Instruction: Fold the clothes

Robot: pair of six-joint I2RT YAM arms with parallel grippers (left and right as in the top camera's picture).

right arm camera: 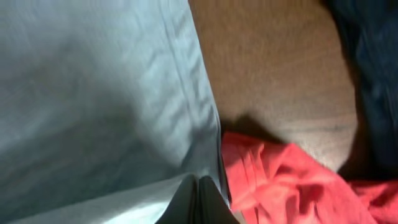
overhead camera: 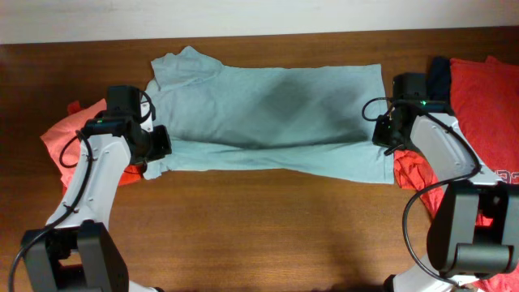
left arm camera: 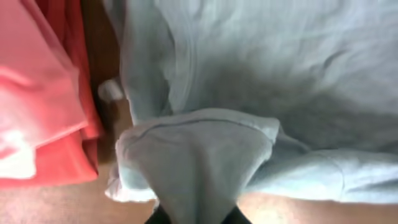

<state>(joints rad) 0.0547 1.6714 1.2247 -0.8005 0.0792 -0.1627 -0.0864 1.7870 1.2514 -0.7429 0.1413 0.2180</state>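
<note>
Bunched pale grey-blue T-shirt [left arm camera: 205, 162] cloth fills the bottom of the left wrist view, a rounded fold of it sitting between the two dark fingertips of the left claw [left arm camera: 198, 218]; the tips stand a little apart with the cloth between them, and I cannot tell whether they pinch it or have let it go. From overhead this claw sits at the shirt's left end, on its near corner; just beside it, on the outer side, a coral T-shirt [overhead camera: 61, 142] lies crumpled on the table [overhead camera: 268, 227], partly under the arm.

Across the table, the right claw [right arm camera: 199, 202] is clenched, its fingers pressed together on the hem of the grey-blue shirt, whose stitched edge runs straight down into the tips; a paler layer of the same cloth rises to them from the left. Under and beside this claw lies another coral T-shirt [right arm camera: 280, 180], rumpled, touching the grey-blue hem.

Seen from above, the grey-blue shirt is spread sideways over the middle of the table, between the two arms; one short sleeve sticks out at the far left corner; a long edge runs across the shirt from claw to claw, with a lighter strip on the near side of it; a soft shadow darkens the middle.

Farther right, a red T-shirt [overhead camera: 486, 105] with white lettering lies by the table's edge; a navy T-shirt [overhead camera: 440, 77] is heaped at its far corner, just behind the right arm.
</note>
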